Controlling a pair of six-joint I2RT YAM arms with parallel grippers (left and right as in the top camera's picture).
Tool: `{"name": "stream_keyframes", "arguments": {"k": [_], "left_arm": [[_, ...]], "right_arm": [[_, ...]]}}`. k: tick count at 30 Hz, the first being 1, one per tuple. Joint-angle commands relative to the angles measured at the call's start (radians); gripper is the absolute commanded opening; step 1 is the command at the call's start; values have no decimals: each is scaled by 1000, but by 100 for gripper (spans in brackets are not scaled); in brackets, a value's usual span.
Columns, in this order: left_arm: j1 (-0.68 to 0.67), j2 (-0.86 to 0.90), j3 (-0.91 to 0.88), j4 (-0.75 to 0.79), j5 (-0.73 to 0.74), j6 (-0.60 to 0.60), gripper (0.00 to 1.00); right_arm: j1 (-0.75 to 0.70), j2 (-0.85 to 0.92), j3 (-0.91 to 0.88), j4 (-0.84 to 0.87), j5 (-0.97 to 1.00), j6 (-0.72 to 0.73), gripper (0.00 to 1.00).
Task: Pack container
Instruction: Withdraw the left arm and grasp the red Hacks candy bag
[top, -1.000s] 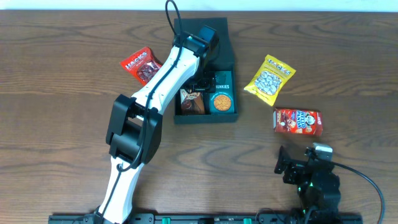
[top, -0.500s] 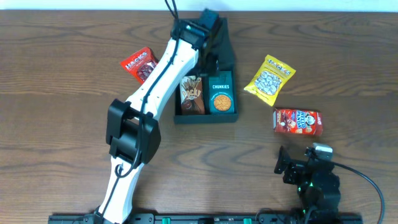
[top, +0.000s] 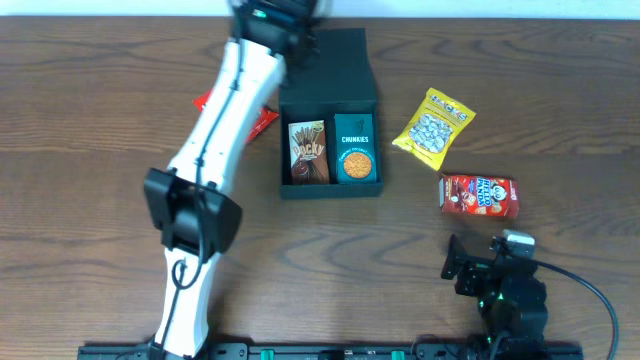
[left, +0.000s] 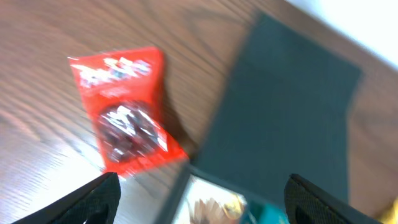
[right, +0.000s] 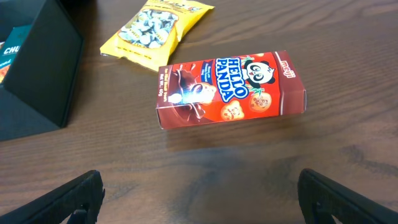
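- Overhead, the container (top: 330, 120) sits at the back middle of the counter (top: 100, 200). Its lid lies open flat toward the far edge, and a Pocky box (top: 308, 152) and a Chunkies box (top: 355, 150) lie side by side inside.
- The left arm (top: 215, 130) covers most of the red packet (top: 262, 120) in that view. The blurred left wrist view shows the whole packet, lying on the counter just beside the container's lid.
- The left hand (left: 202, 202) is released, its fingers wide apart and grasping nothing. Overhead it is only a blur at the top edge.
- The right hand (right: 205, 199) is also released and empty, low by the counter's front edge.
- The right wrist view reads "Hello Panda" on the red box (right: 230, 90), which lies on its side. The yellow packet (right: 155, 28) lies beyond it, and the container's dark outer wall is at the left.
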Motion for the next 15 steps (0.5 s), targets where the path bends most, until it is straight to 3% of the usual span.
{"name": "stream_keyframes", "arguments": {"k": [1,8,15], "left_arm": [[101,4,-7,-6,-11,-96,85],[282,25,-10,29,52,-95,85],[349,111,-10,117,188,-136,81]], "right_arm": [[6,-5,-8,-3,0,11,99],[6,-5,-8,-3,0,11,99],[6,-5,-8,-3,0,11,99]]}}
